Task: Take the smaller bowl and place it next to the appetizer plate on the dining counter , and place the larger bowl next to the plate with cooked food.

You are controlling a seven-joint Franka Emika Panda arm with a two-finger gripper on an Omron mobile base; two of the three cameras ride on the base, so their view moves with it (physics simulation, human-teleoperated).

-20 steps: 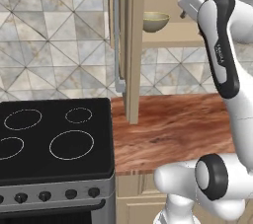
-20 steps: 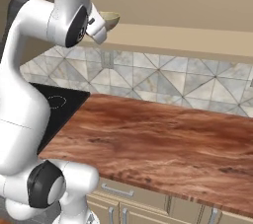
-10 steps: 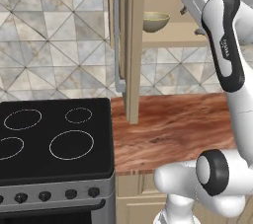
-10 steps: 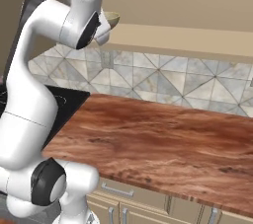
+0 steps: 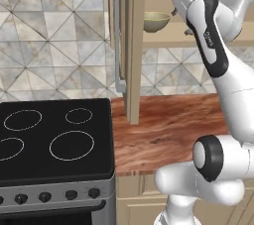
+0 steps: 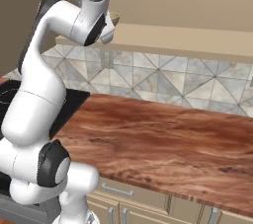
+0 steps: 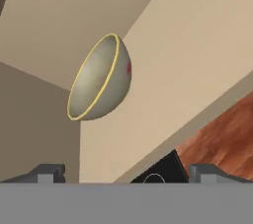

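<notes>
With the smaller bowl (image 5: 156, 21) in plain view ahead, gripper (image 7: 126, 171) gapes.

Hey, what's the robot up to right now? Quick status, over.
Gripper open, empty, raised toward the cabinet shelf. Smaller bowl sits on that shelf, untouched, just ahead of the fingertips. Open cabinet door stands beside it; nothing between gripper and bowl.

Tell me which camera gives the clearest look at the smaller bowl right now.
The hand view: the smaller bowl sits large and whole there, rim and inside visible, straight ahead of the open fingers. The left base view shows it small on the cabinet shelf beside the arm. The right base view shows just a sliver of rim behind the arm.
</notes>
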